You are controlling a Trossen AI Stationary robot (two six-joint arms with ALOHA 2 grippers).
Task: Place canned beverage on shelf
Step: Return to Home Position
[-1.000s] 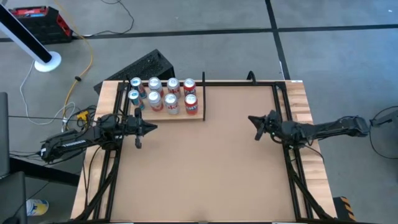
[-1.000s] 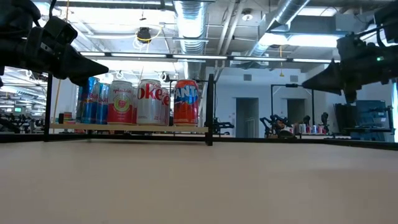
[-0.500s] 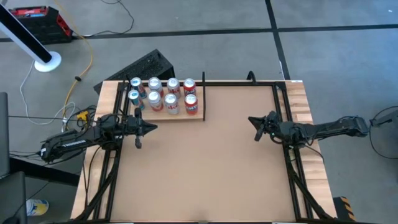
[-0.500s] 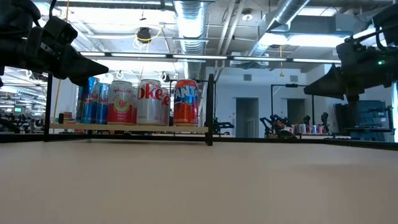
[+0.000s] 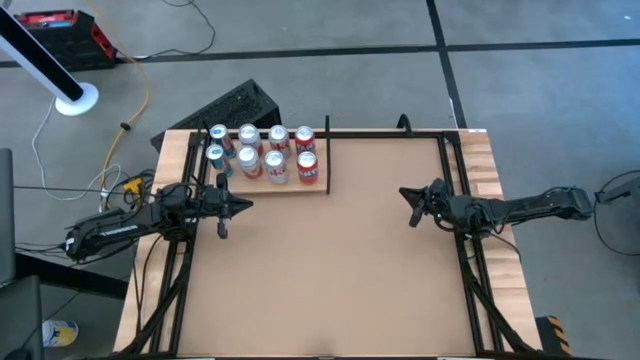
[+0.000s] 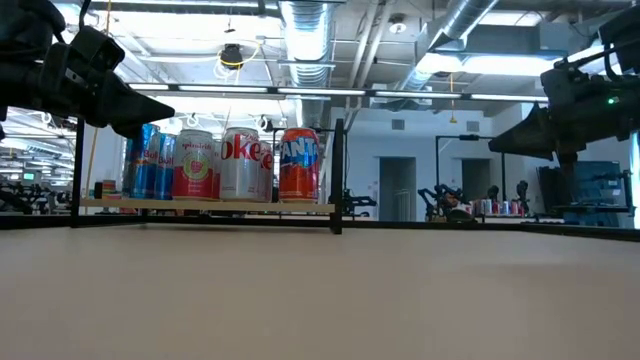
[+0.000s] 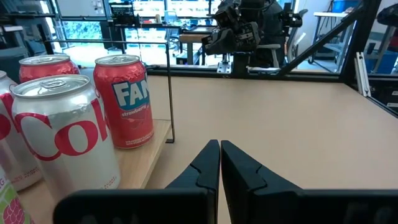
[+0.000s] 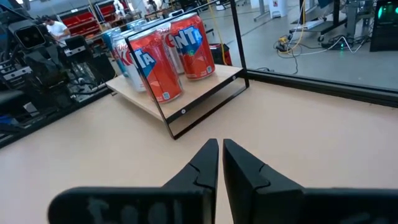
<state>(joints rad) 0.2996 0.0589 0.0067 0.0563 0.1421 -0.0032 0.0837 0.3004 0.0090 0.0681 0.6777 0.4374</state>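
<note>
Soda cans (image 5: 262, 152), eight in two rows, stand upright on the shelf (image 7: 149, 163). I judge them to be smooth, thin-walled aluminium: firm if full, easily dented, a bit slippery, and best pinched around the mid-body. "Fanta strawberry" reads on the red can (image 7: 127, 99) at the shelf's railed end, and "Coke" lettering on the silver can (image 7: 62, 134) beside it. The pink-white can (image 6: 194, 165) has print too small to read. Left gripper (image 5: 243, 207) hovers just off the shelf's front edge, and right gripper (image 5: 406, 193) is well apart from the shelf. Both have fingers pressed together, holding nothing.
</note>
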